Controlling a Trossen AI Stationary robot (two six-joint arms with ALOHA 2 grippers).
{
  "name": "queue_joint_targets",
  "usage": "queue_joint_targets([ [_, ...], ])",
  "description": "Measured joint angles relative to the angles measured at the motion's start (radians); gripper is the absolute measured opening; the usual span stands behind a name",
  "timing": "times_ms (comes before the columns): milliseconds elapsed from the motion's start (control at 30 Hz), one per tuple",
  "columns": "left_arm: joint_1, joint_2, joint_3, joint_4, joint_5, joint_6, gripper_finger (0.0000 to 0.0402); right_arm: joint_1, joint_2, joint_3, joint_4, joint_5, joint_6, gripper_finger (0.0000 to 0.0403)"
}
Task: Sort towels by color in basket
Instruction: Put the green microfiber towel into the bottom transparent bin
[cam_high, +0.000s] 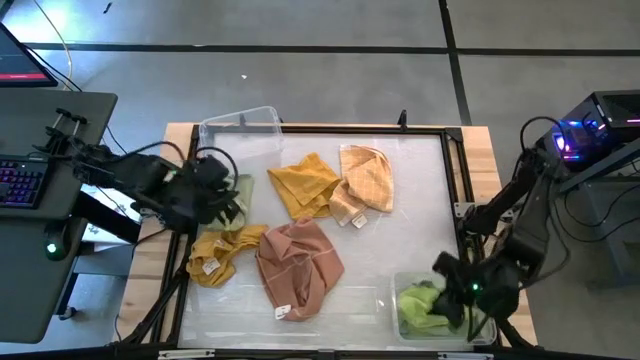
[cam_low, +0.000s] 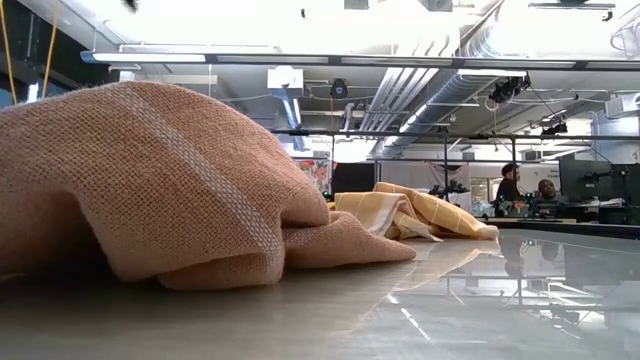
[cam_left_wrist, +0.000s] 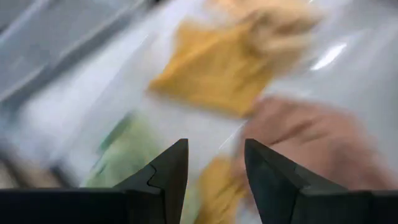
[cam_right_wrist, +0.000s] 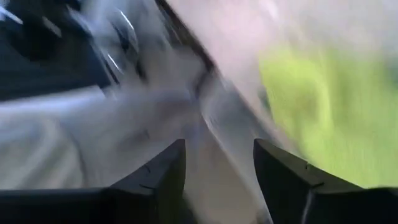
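The right gripper (cam_high: 462, 292) hangs over the clear bin (cam_high: 388, 292) at the table's near right corner, fingers parted and empty; the green towels (cam_high: 422, 306) lie in the bin just beside it, though the wrist view is too blurred to show contact. The left gripper (cam_high: 228, 196) hovers at the table's left side, fingers apart around nothing, a pale green towel (cam_high: 243, 188) under it. Yellow (cam_high: 303, 183), peach (cam_high: 366, 176), pink (cam_high: 297, 265) and mustard (cam_high: 221, 252) towels lie spread mid-table.
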Motion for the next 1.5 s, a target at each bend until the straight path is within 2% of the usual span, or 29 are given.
queue_joint_targets([
  [67,0.039,-0.009,-0.08,0.005,0.055,-0.051,0.0146,-0.021,-0.009,0.014,0.006,0.172,-0.101,0.0183],
  [167,0.12,-0.022,-0.22,0.069,0.204,-0.073,0.0151,-0.069,-0.012,0.02,0.062,0.367,-0.257,0.0183],
  [233,0.165,-0.021,-0.321,0.1,0.281,-0.076,0.0158,-0.102,-0.008,0.02,0.114,0.441,-0.355,0.0183],
  [300,0.207,-0.013,-0.425,0.143,0.298,-0.076,0.0167,-0.138,0.004,0.02,0.17,0.487,-0.442,0.0183],
  [367,0.257,-0.011,-0.519,0.192,0.303,-0.074,0.0176,-0.174,0.012,0.02,0.214,0.494,-0.524,0.0183],
  [467,0.332,0.001,-0.652,0.277,0.341,-0.055,0.0187,-0.227,0.012,0.02,0.283,0.45,-0.616,0.0183],
  [600,0.404,0.018,-0.805,0.449,0.475,0.008,0.0187,-0.261,0.013,0.02,0.361,0.406,-0.678,0.0183],
  [700,0.425,0.043,-0.878,0.552,0.512,0.014,0.0165,-0.269,0.018,0.02,0.39,0.401,-0.714,0.0183],
  [833,0.437,0.091,-0.915,0.629,0.504,0.073,0.0102,-0.288,0.018,0.02,0.401,0.401,-0.718,0.0183],
  [967,0.432,0.12,-0.884,0.636,0.497,0.177,0.0017,-0.301,0.026,0.02,0.401,0.401,-0.723,0.0183],
  [1067,0.398,0.103,-0.787,0.6,0.426,0.198,0.0012,-0.321,0.055,0.02,0.412,0.409,-0.748,0.0183],
  [1167,0.349,0.09,-0.648,0.53,0.367,0.271,0.0004,-0.365,0.1,0.019,0.511,0.432,-0.9,0.0183],
  [1267,0.283,0.077,-0.468,0.497,0.312,0.374,0.0003,-0.427,0.136,0.019,0.647,0.412,-1.011,0.0183],
  [1367,0.213,0.076,-0.285,0.476,0.265,0.519,0.0002,-0.494,0.166,0.02,0.781,0.373,-1.099,0.019],
  [1500,0.131,0.074,-0.068,0.512,0.227,0.758,0.0001,-0.58,0.2,0.02,0.932,0.302,-1.221,0.0222],
])
